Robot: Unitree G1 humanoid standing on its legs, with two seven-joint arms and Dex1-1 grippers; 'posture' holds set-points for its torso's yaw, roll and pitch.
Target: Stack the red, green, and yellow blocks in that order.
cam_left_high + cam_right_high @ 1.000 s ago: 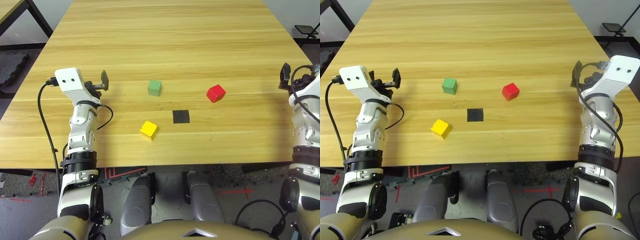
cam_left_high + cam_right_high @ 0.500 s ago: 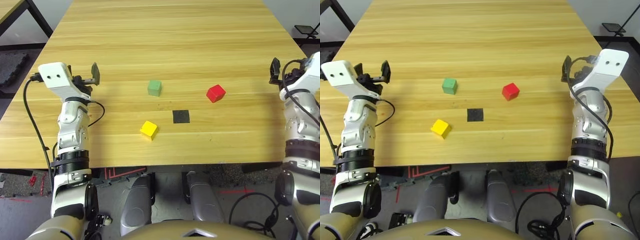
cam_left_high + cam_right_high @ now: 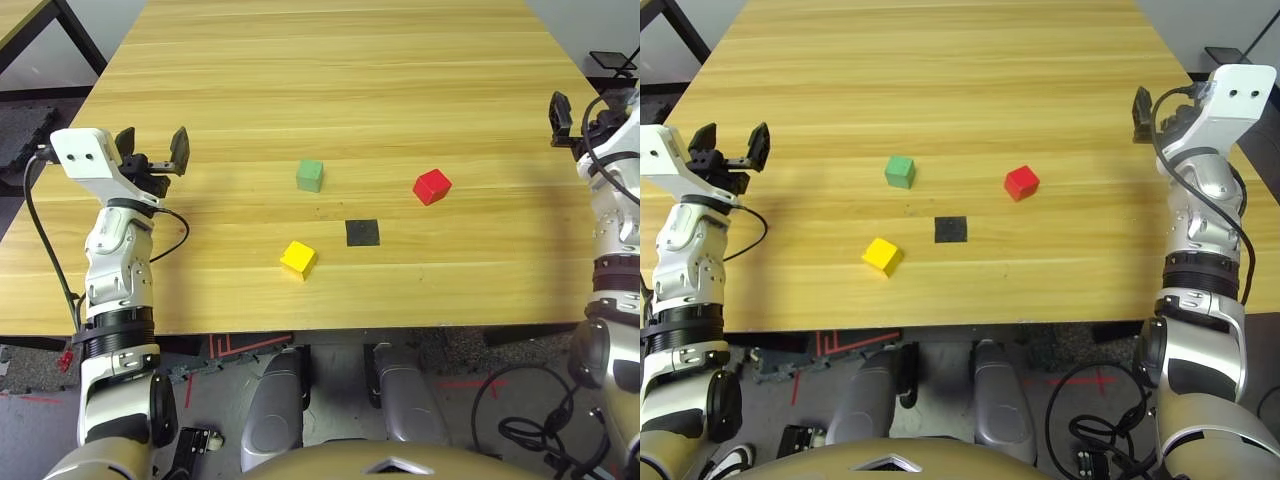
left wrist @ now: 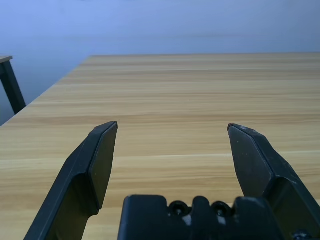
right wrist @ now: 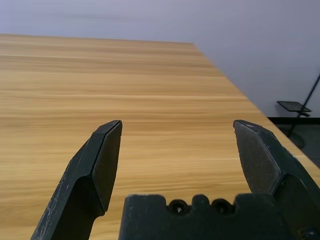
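Yellow block (image 3: 298, 259) sits lower centre-left of the frame; red (image 3: 432, 187) and green (image 3: 310, 176) lie farther up, spaced apart on the desk (image 3: 400, 290), presumably for separate grasps. Upper left and right, each end effector (image 4: 172, 125) (image 5: 178, 122) gapes empty.

Silver forearms (image 3: 1195, 210) — black-banded, white-cuffed (image 3: 1232, 105) — trail loose black cables (image 3: 1210, 195).

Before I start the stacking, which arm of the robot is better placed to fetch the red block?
Right, I judge. The right gripper is open, and the red block lies on its side of the black patch. The left gripper, also open, is farther off.
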